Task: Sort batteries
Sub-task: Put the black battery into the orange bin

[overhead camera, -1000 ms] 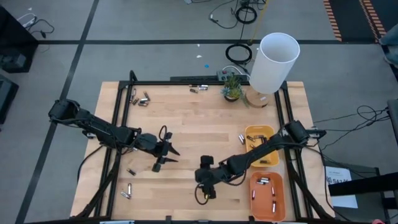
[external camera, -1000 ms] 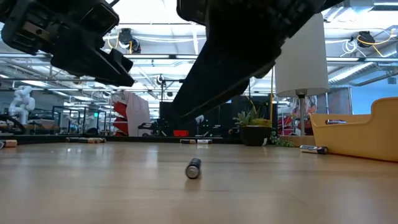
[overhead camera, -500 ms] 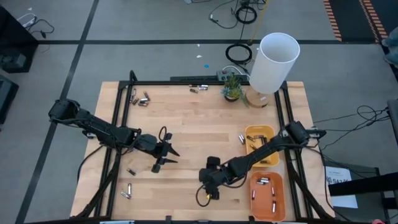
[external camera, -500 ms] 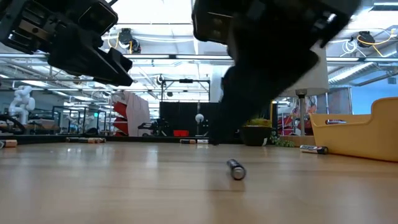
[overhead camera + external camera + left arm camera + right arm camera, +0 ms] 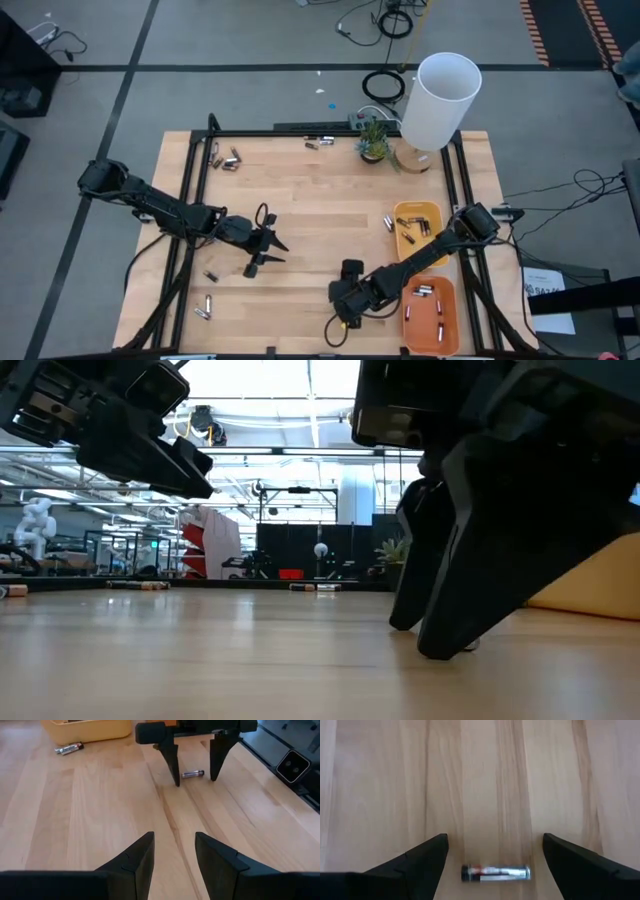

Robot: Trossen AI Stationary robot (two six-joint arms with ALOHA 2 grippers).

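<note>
A wooden table [image 5: 320, 200] seen from above, with two dark robot arms reaching over it. The right claw [image 5: 342, 318] points steeply down near the table's front edge, its two fingers [image 5: 412, 865] spread wide and holding nothing. A single small battery [image 5: 495, 872], silver with a dark end, lies flat on the wood directly between those fingers, crosswise to them and not touching either. In the low view the fingertips reach down to the tabletop or just above it.

Just to the right of this claw sits an orange tray [image 5: 430, 312] with a few batteries in it, and beyond that tray a yellow tray [image 5: 418, 232] holding more.

The left claw [image 5: 262, 250] hangs above the table well to the left of the right claw, its fingers [image 5: 135, 857] partly apart and empty. More loose batteries [image 5: 205, 305] lie near the front left corner, and others [image 5: 228, 160] near the far edge.
</note>
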